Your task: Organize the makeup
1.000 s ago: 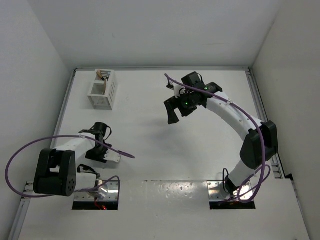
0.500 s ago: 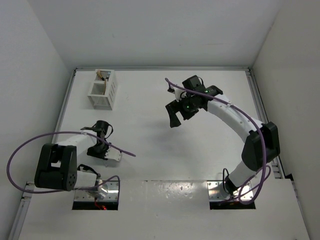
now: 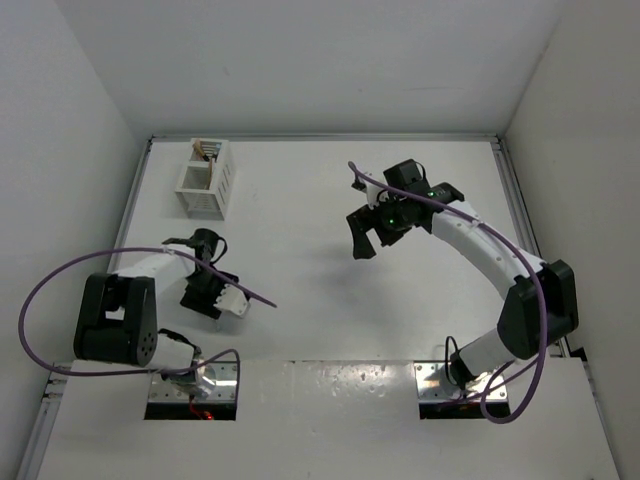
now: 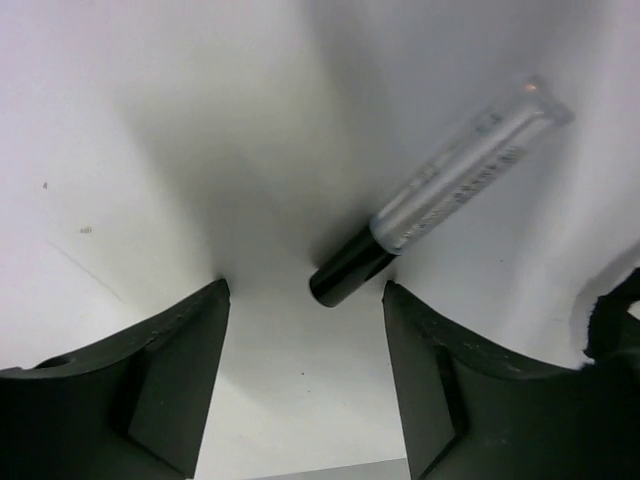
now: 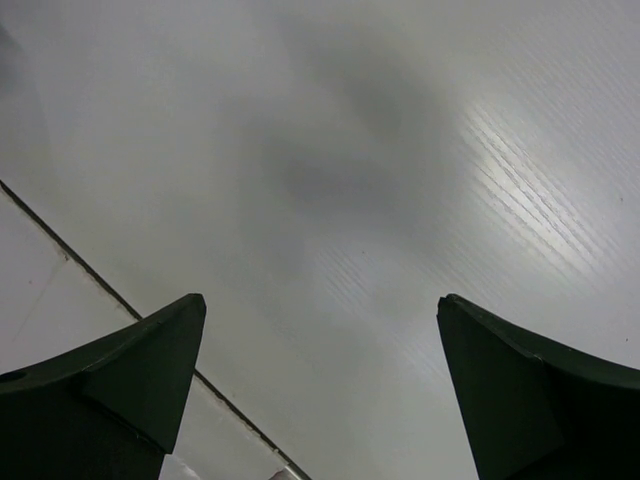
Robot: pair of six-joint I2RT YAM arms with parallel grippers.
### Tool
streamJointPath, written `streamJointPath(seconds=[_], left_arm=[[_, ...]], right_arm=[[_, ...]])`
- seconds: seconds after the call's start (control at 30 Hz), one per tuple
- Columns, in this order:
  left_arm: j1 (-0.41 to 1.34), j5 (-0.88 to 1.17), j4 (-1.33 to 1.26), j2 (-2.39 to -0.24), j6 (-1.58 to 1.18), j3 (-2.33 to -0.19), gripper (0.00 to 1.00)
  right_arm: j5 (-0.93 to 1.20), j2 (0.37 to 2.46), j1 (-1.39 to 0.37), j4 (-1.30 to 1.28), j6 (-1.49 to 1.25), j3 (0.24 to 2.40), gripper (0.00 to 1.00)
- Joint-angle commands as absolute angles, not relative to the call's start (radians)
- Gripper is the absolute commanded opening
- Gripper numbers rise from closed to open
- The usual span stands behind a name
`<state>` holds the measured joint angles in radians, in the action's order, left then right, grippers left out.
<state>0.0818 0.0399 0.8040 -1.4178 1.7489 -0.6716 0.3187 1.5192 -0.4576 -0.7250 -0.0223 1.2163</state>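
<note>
A makeup tube (image 4: 455, 180) with a clear silvery body and a black cap (image 4: 348, 273) lies on the white table in the left wrist view. My left gripper (image 4: 306, 292) is open just above the table, and the cap end sits right ahead of the gap between its fingertips. In the top view the left gripper (image 3: 207, 297) hides this tube. Several thin sticks (image 3: 203, 150) stand in the white slotted box (image 3: 206, 180) at the back left. My right gripper (image 3: 362, 238) is open and empty above the table's middle; it also shows in the right wrist view (image 5: 320, 310).
White walls close the table on three sides. A purple cable (image 3: 60, 275) loops off the left arm and another (image 3: 470, 215) runs along the right arm. A table seam (image 5: 100, 275) shows under the right gripper.
My left gripper has swung a little to the right and away from the base. My right gripper has shifted slightly right and nearer. Both stay open.
</note>
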Motion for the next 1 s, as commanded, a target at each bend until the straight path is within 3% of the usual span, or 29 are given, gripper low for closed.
streamJointPath(seconds=[0.0,0.33,0.7,0.77,0.83,0.97], left_arm=[[0.11,0.112,0.904,-1.396,1.839,-0.663,0.69],[0.23,0.14,0.87,-1.385,1.822,-0.609,0.71],[0.357,0.158,0.848,-1.416,1.741,-0.509,0.16],[0.37,0.158,0.836,-1.416,1.721,-0.5,0.14],[0.379,0.158,0.836,-1.416,1.698,-0.5,0.02],[0.388,0.201,0.816,-1.436,1.556,-0.566,0.0]], right_arm=[[0.341,1.489,-0.437,-0.683,-0.009,1.2,1.0],[0.356,1.482,-0.425,-0.683,-0.008,1.192,1.0],[0.348,1.465,-0.425,-0.692,-0.008,1.19,1.0],[0.344,1.463,-0.423,-0.69,-0.008,1.187,1.0],[0.345,1.459,-0.422,-0.692,-0.009,1.187,1.0],[0.342,1.454,-0.423,-0.692,-0.008,1.184,1.0]])
